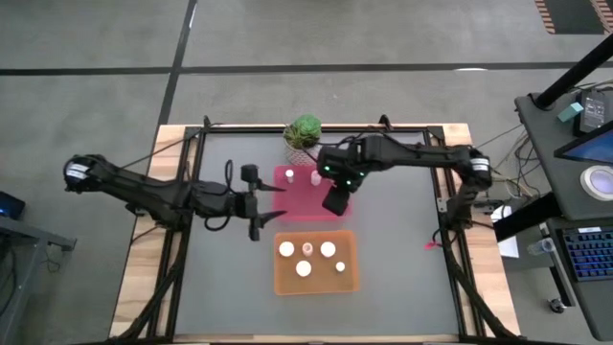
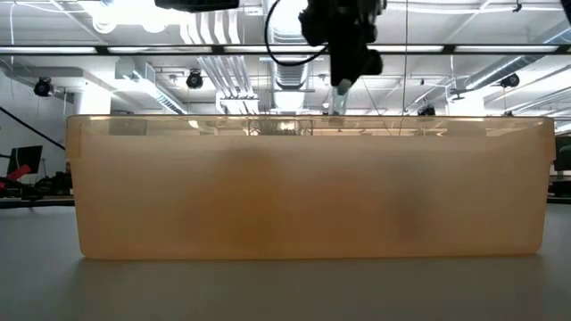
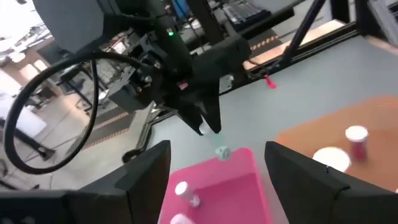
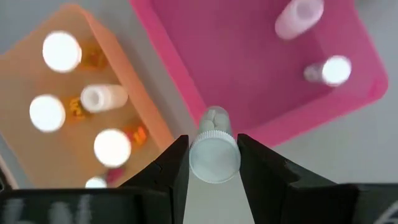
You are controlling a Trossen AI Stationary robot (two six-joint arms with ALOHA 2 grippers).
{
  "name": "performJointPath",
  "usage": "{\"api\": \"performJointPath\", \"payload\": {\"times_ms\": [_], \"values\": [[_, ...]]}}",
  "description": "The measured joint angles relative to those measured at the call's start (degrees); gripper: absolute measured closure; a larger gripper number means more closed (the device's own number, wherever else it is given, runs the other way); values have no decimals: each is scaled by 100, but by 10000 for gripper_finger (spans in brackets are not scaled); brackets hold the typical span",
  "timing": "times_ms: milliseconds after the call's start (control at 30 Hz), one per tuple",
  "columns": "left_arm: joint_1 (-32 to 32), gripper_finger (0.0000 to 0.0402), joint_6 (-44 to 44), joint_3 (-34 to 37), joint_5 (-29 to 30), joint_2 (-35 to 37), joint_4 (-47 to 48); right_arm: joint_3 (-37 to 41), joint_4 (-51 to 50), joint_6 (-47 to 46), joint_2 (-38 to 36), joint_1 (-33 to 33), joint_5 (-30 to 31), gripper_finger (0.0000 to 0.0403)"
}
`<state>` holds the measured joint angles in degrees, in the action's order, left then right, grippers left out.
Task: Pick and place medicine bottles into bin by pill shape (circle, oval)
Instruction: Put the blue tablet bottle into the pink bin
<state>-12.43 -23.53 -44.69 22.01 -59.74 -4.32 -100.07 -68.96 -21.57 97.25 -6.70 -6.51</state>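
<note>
A: Where is the right gripper (image 1: 337, 198)?

B: Above the desk (image 1: 402, 249), over the pink tray's (image 1: 292, 213) near right corner. Its fingers (image 4: 264, 163) pinch a small clear bottle (image 4: 214, 147) by the sides, white cap toward the wrist camera, pale pills showing through the far end.

A: What lies under it?

B: From the right wrist view, the bottle hangs over the pink tray's rim (image 4: 186, 81) and the strip of desk beside it. Farther in, two bottles rest in the pink tray: one standing with its ringed end up, one with its white cap (image 4: 336, 69) up.

A: And the orange tray (image 1: 287, 283)?

B: It sits just beyond the pink one, on the gripper's near side in the high view. Five bottles are in it; four show round white caps (image 1: 286, 249), and one stands among them with its ringed end up.

A: The left gripper (image 1: 257, 203)?

B: It hangs beside the pink tray's left edge, fingers (image 3: 146, 168) spread wide and holding nothing. Its camera sees the right gripper with the bottle above the pink tray.

A: Anything else?

B: A green potted plant (image 1: 304, 133) stands behind the pink tray.
</note>
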Motion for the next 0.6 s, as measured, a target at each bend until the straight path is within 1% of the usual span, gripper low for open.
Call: {"api": "performJointPath", "payload": {"times_ms": [200, 400, 500, 600], "values": [[5, 157, 12, 269, 439, 358, -41, -887, -198, 417, 651, -254, -14, 287], [5, 157, 15, 409, 449, 582, -152, -1788, -600, 730, 1319, -471, -248, 287], [5, 157, 13, 418, 450, 605, -125, -2112, -718, 909, 1591, -549, -280, 287], [5, 157, 13, 427, 449, 605, -115, -2329, -738, 1264, 1792, -612, -453, 287]]}}
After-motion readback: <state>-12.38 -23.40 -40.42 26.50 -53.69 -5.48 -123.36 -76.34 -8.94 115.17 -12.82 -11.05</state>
